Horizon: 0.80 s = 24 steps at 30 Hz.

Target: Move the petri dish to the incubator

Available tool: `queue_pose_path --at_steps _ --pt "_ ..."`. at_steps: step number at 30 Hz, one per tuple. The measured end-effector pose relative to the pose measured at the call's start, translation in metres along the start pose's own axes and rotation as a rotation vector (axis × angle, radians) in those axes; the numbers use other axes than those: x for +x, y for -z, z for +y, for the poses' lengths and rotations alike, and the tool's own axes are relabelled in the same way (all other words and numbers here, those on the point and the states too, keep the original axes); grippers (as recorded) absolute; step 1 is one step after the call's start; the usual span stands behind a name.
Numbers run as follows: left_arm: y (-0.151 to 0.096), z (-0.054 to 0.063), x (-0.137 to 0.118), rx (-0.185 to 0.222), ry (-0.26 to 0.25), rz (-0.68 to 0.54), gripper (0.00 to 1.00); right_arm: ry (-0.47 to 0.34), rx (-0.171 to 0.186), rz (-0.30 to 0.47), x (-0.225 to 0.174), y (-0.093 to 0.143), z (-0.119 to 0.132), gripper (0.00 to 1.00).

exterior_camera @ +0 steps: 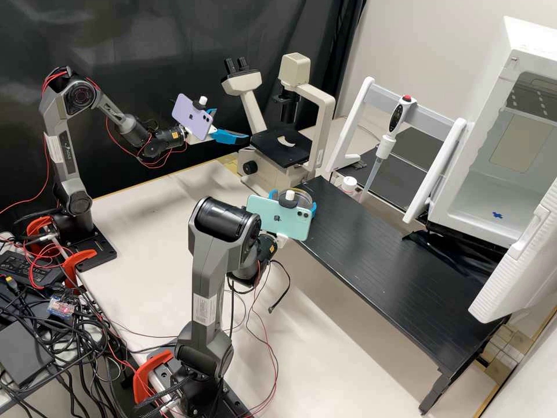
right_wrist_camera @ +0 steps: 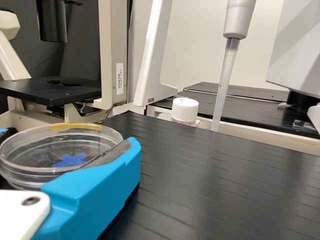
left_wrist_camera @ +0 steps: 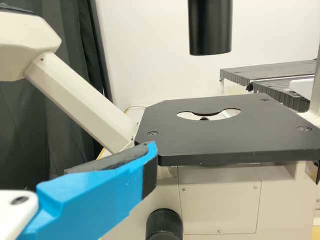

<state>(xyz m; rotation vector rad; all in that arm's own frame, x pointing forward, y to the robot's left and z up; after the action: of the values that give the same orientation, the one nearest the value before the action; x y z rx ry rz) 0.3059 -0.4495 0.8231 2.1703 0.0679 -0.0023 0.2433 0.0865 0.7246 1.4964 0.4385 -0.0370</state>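
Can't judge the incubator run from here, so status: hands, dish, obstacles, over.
Left hand open, near microscope. Right hand closed on petri dish, by black platform's end. Incubator door open; pipette beyond platform may crowd the path.

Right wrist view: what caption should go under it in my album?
Blue end effector holding a clear petri dish, with the microscope behind.

From here the petri dish (right_wrist_camera: 25, 176) looks clear, with a blue cross (right_wrist_camera: 70, 160) showing through from beneath and a yellow strip (right_wrist_camera: 75, 127) at the rim. The left gripper (exterior_camera: 232, 125) and right gripper (exterior_camera: 293, 200) are white with bright blue fingers (right_wrist_camera: 100, 187). The platform (exterior_camera: 371, 249) is black with fine parallel lines; the microscope (exterior_camera: 325, 116), cream with a black stage (exterior_camera: 267, 148); the incubator (exterior_camera: 525, 43) white, a blue mark (exterior_camera: 497, 215) on its floor (exterior_camera: 478, 200).
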Motion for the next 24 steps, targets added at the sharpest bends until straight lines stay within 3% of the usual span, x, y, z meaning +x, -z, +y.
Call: queue_pose_path --at_steps 7,11,18,24 --pt "0.0 0.0 0.0 0.0 0.0 0.0 1.0 -0.037 -0.019 -0.006 -0.016 -0.01 0.023 0.0" --pt "0.0 0.0 0.0 0.0 0.0 0.0 1.0 -0.116 -0.01 -0.061 -0.024 -0.029 0.048 0.0" --pt "0.0 0.0 0.0 0.0 0.0 0.0 1.0 -0.275 0.051 -0.172 -0.037 -0.073 0.102 0.0" --pt "0.0 0.0 0.0 0.0 0.0 0.0 1.0 -0.409 0.038 -0.239 -0.028 -0.109 0.151 0.0"
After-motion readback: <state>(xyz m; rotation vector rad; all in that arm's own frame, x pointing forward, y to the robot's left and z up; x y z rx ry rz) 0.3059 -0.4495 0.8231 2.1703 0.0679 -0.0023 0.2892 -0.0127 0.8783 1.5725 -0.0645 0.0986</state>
